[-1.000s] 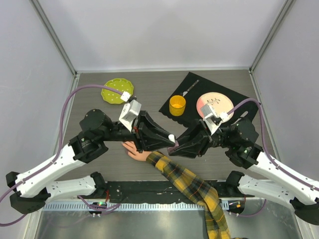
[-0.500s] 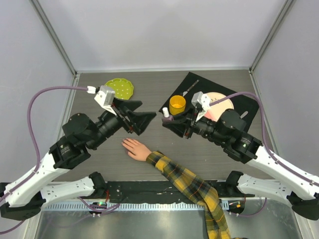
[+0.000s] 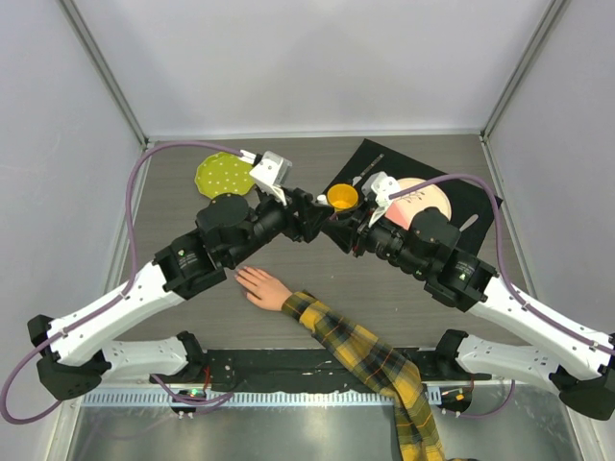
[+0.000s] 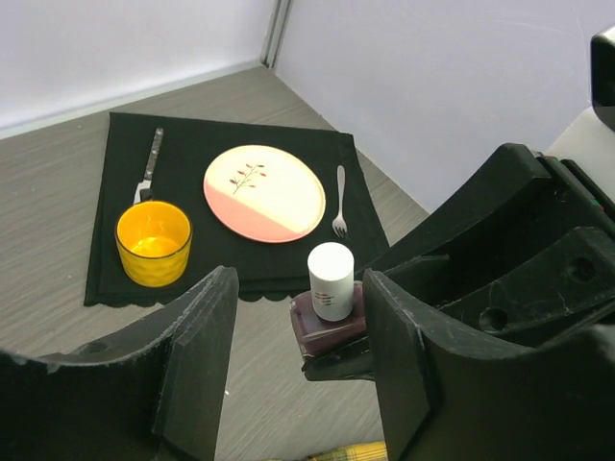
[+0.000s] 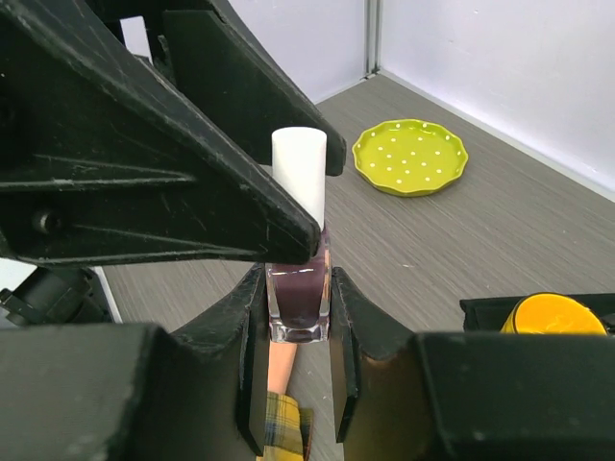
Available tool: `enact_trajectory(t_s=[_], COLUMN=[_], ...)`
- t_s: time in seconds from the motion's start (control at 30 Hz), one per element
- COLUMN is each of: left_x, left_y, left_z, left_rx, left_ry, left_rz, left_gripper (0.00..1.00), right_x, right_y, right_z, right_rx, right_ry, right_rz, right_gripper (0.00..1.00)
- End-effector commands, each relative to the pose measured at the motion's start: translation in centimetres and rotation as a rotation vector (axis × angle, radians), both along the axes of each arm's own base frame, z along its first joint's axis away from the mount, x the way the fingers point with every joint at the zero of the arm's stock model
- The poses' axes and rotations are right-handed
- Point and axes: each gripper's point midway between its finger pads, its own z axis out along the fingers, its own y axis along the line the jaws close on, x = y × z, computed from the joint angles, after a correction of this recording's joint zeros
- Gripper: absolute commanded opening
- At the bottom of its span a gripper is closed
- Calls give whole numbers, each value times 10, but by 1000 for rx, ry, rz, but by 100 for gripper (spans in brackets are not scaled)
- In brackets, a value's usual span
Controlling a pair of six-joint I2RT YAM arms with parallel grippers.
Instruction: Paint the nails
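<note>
A nail polish bottle (image 5: 298, 300), dark purple with a white cap (image 4: 332, 279), stands upright in my right gripper (image 5: 298, 307), which is shut on its glass body. My left gripper (image 4: 300, 288) is open, its fingers (image 4: 197, 355) on either side of the cap, with a clear gap on the left. In the top view both grippers (image 3: 312, 223) (image 3: 338, 229) meet in the air above the table's middle. The pale mannequin hand (image 3: 259, 286) lies flat below them, its yellow-and-black plaid sleeve (image 3: 365, 355) running toward the near edge. Its nails are too small to make out.
A black mat (image 3: 384, 187) at the back right carries a yellow cup (image 3: 342, 197), a pink-and-cream plate (image 3: 418, 202), a fork (image 4: 339, 200) and a knife (image 4: 151, 165). A green dotted plate (image 3: 223, 175) sits at the back left.
Both grippers sank a little, moving away from above the sleeve. The left gripper opened and has come back around the bottle's cap. The right gripper kept hold of the bottle.
</note>
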Motion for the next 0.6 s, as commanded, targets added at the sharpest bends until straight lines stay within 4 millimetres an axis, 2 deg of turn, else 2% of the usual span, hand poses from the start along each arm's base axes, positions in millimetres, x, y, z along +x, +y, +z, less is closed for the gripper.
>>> enact_trajectory(t_s=[0.0, 0.13, 0.17, 0.23, 0.27, 0.3, 0.33, 0.37, 0.4, 0.47, 0.5, 0.53, 0.57], left_x=[-1, -2, -3, -8, -10, -13, -24, -28, -39, -70, -84, -99, -119], left_y=[5, 1, 0, -5, -8, -10, -16, -20, -24, -30, -34, -29, -28], left_z=[36, 36, 35, 34, 33, 32, 34, 33, 31, 38, 26, 40, 39], left_rx=[-84, -96, -94, -92, -89, -87, -89, -85, -82, -109, -101, -144, -153], left_ry=[-71, -67, -65, -65, -64, -62, -67, -69, -71, -114, -123, -194, -220], left_rz=[3, -11, -17, -55, -73, -98, -168, -201, -266, -442, -530, -595, -701], left_gripper=[56, 49, 40, 33, 25, 20, 16, 3, 0, 0, 0, 0, 0], right_x=[0, -3, -5, -10, -12, -18, -23, -27, -35, -54, -66, -106, -127], right_y=[-6, -5, -4, -5, -5, -4, -6, -5, -3, -3, -1, 4, 3], right_z=[32, 33, 32, 38, 40, 42, 49, 49, 52, 60, 62, 65, 65], right_rx=[70, 75, 76, 95, 105, 113, 136, 142, 155, 181, 187, 184, 193], right_ry=[-74, -73, -71, -84, -83, -91, -103, -103, -104, -131, -141, -185, -196], right_rz=[-21, -7, 4, 23, 34, 63, 80, 99, 143, 230, 295, 519, 628], right_gripper=[1, 1, 1, 1, 1, 1, 1, 1, 1, 1, 1, 1, 1])
